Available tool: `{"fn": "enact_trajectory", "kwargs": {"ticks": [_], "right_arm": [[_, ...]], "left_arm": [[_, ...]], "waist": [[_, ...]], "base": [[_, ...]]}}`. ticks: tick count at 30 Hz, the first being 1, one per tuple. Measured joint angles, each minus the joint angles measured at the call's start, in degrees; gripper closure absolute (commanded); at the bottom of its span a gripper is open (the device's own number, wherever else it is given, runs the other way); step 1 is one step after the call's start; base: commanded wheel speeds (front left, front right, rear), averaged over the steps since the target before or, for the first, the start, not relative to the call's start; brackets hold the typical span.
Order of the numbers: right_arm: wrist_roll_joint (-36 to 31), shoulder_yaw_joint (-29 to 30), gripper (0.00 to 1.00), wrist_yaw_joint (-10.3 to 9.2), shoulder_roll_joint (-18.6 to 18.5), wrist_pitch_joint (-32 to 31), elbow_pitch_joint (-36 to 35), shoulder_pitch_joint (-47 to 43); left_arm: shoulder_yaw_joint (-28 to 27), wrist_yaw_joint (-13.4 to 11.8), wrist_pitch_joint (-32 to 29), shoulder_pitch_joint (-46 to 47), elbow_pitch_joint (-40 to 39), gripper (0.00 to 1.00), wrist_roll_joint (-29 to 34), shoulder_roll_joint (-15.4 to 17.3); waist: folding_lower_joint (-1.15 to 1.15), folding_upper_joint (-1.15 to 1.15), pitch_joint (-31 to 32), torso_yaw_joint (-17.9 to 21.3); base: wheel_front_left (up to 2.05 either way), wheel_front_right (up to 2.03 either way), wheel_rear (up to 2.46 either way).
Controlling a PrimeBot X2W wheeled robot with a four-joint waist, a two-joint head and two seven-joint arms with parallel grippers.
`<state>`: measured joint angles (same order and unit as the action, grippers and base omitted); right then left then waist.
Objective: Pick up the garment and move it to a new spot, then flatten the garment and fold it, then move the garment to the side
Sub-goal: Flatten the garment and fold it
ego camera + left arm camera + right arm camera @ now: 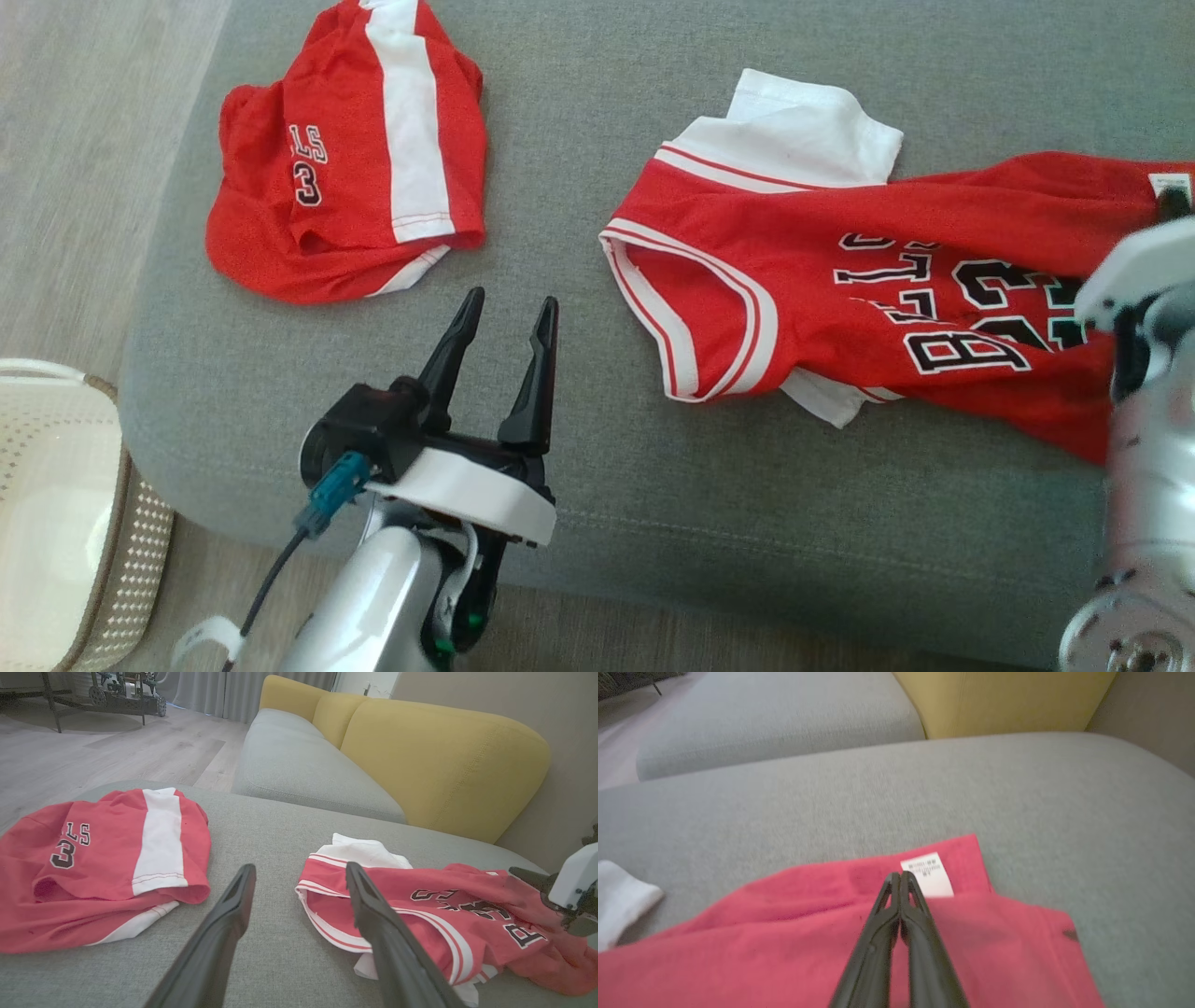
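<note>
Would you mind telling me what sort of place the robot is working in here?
Probably a living room: a grey sofa with yellow back cushions, a wood-plank floor and floor-length curtains behind.

Soft even daylight, faint shadows; basket washed out; right wrist view blurred.

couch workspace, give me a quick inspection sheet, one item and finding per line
surface: grey couch cushion, flat, bare between the garments
job's things: red jersey, crumpled at the right, white label at its hem
clutter: red shorts, bunched at the left
grippers: left gripper open, over the cushion between the garments; right gripper shut and empty over the red jersey's hem by the label
cables: dark cable with a teal plug at the left wrist
surroundings: pale basket on wood floor at the left; yellow backrest behind
</note>
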<state>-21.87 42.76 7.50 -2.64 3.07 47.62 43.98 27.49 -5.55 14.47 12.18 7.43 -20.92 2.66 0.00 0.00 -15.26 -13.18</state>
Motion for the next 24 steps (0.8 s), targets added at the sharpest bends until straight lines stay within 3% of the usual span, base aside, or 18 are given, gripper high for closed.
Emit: {"fn": "enact_trajectory", "kwargs": {"ticks": [7, 13, 16, 19, 24], "right_arm": [[-0.4, -0.8, 1.00, 0.00, -0.4, 2.3, -0.8, 6.1], [0.5, -1.6, 1.00, 0.00, -0.7, 3.9, -0.9, 6.0], [3.8, -7.1, 1.00, 0.00, -0.7, 8.3, -1.0, 5.9], [9.2, -16.1, 1.00, 0.00, -0.7, 10.8, -2.8, 5.0], [19.7, -30.4, 1.00, 0.00, -0.7, 11.3, -14.2, -5.0]], "left_arm": [[0.9, 0.0, 0.0, 0.0, 0.0, 0.00, -0.5, 0.0], [1.1, -0.5, 0.0, 0.0, -0.1, 0.00, -1.2, 0.0], [0.6, -0.5, 0.0, 0.0, -0.4, 0.00, -1.2, 0.0], [-0.7, -0.5, 0.0, 0.0, -0.7, 0.00, -1.2, 0.0], [-2.5, -0.5, 0.0, -0.3, -1.4, 0.00, -0.7, 0.0]], "waist": [[0.00, 0.00, 0.1, -0.6], [0.00, 0.00, 0.3, -1.4], [0.00, 0.00, 0.8, -1.3], [0.00, 0.00, 1.6, -0.7], [0.00, 0.00, 3.2, 0.9]], "base": [[0.00, 0.00, 0.00], [0.00, 0.00, 0.00], [0.00, 0.00, 0.00], [0.00, 0.00, 0.00], [0.00, 0.00, 0.00]]}}
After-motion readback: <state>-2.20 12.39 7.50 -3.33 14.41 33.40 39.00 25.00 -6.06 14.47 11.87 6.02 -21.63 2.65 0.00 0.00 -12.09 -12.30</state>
